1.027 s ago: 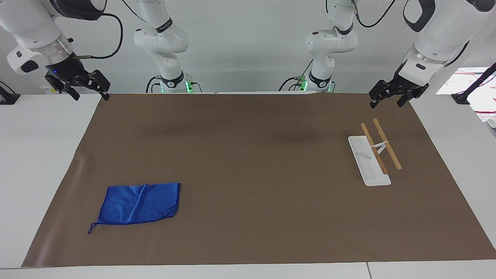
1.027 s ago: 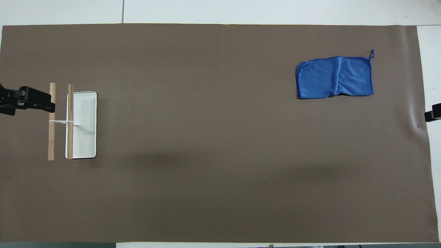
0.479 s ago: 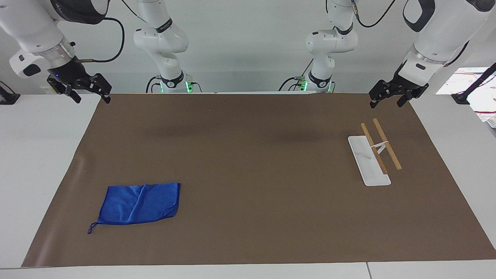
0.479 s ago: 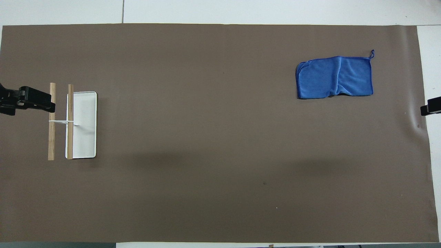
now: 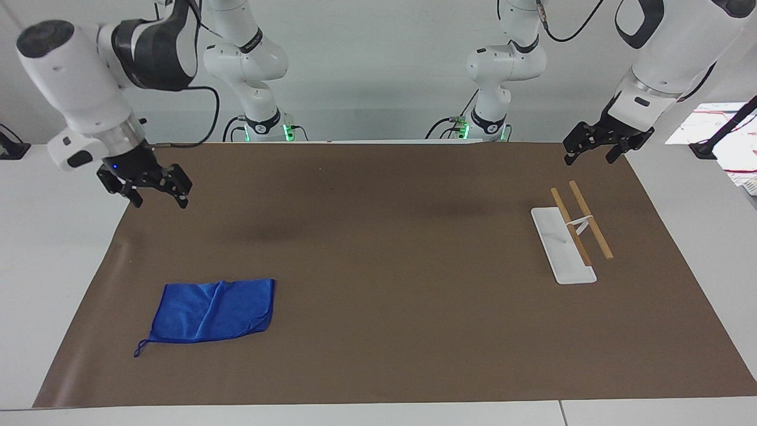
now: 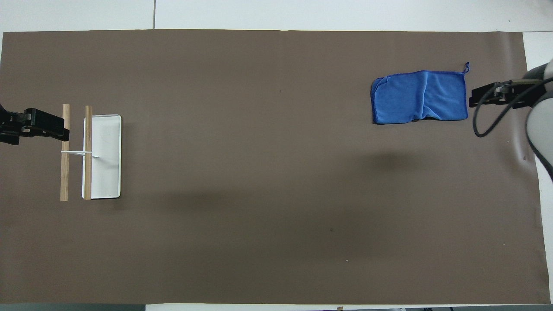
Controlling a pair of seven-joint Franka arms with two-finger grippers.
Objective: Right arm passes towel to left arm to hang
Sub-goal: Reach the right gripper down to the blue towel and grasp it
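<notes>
The towel lies flat on the brown mat, toward the right arm's end of the table and in the part of the mat farther from the robots. Its long axis runs along the table's length, from one arm's end toward the other. Its thin corner loop sits at the corner farthest from the robots and points toward the right arm's end of the table. A soft fold crosses the cloth near its middle.

The right gripper hangs in the air over the mat's edge at its own end, fingers spread apart and holding nothing, well apart from the towel.

The left gripper waits over the mat at its end, fingers parted and empty. Near it stands the towel rack, a white tray base carrying two wooden bars that lie parallel.
</notes>
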